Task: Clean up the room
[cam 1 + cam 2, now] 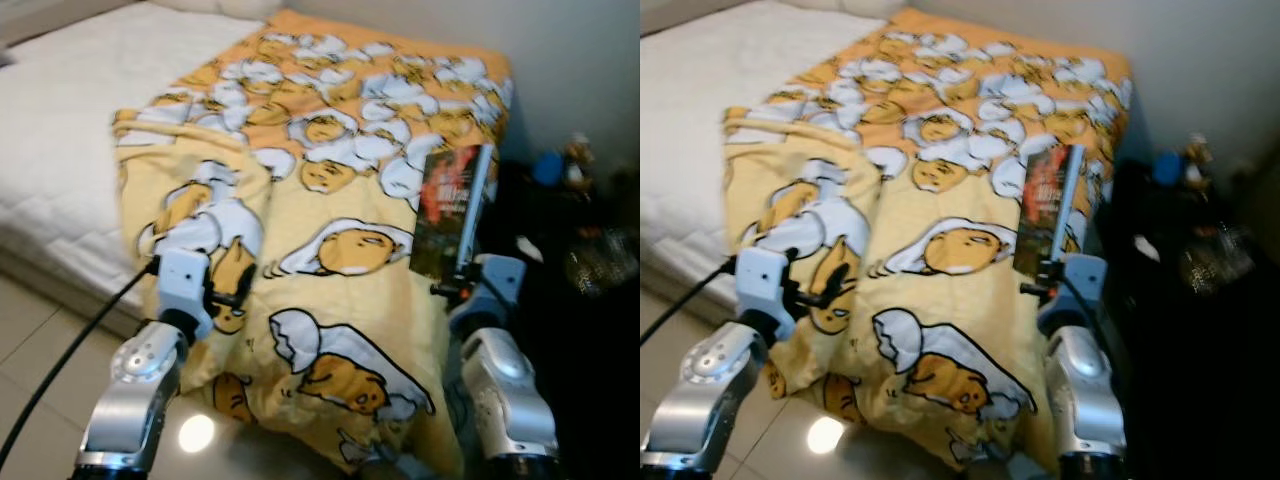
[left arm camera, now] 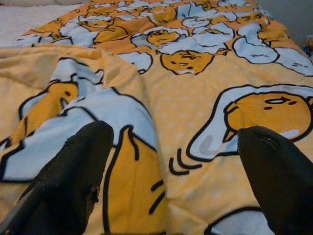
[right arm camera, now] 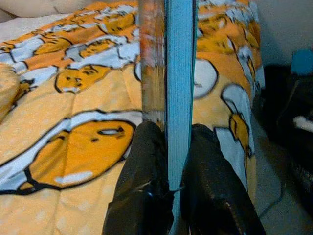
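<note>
Right gripper [image 3: 168,161] clamps a book [image 1: 452,210] upright at 3 o'clock over the blanket [image 1: 330,200]. Left gripper [image 2: 171,166], fingers spread wide, holds nothing, at 8 o'clock above the blanket's fold. No containers.

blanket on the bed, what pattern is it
The blanket is yellow-orange with cartoon egg-yolk characters on white egg whites, clearest in the left eye view.
</note>
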Tool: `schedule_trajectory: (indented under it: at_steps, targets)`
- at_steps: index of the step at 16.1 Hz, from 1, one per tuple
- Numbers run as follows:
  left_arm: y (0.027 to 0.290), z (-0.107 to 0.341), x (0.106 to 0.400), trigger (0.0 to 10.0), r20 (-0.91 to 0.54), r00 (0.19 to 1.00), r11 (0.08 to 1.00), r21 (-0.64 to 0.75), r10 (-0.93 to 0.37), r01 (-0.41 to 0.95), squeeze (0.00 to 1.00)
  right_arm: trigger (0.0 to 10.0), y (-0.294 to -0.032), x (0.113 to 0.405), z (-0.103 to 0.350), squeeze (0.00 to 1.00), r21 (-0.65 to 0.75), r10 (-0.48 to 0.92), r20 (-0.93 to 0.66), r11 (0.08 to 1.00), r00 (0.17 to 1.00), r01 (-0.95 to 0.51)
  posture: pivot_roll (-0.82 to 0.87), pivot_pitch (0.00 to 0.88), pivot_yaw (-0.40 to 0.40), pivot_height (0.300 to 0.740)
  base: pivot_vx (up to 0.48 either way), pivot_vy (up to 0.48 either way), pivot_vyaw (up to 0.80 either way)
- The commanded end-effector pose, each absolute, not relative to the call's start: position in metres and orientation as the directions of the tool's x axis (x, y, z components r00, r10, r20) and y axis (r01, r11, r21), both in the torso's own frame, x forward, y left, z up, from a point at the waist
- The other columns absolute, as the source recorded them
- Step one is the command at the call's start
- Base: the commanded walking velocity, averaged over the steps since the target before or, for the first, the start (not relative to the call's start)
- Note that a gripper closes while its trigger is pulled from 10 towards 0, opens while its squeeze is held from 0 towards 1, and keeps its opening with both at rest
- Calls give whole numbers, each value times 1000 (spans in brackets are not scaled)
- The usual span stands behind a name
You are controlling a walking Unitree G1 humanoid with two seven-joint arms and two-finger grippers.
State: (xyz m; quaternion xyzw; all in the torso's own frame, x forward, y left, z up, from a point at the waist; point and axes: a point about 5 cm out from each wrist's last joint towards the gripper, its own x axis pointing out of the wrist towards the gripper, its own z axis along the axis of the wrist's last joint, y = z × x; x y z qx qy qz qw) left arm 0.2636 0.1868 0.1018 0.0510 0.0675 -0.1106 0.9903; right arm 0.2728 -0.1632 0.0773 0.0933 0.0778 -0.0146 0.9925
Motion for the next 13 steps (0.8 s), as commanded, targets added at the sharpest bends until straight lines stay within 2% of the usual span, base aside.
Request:
schedule_trajectory:
  at_steps: [1,4,13]
  targets:
    - [183,107,265,10000,-128,969,969,100,-213,227,0,10000,-168,276,87,0,194,-31,-119,979,992,54,77,0,7,740,0,0,-800]
    - [186,108,266,10000,-131,973,973,103,-192,206,0,10000,-166,278,87,0,204,-23,-128,978,992,49,82,0,5,740,0,94,-800]
    - [194,110,268,10000,-134,978,980,99,-157,171,0,10000,-160,278,86,0,200,-5,-138,979,990,32,83,0,12,740,0,370,-800]
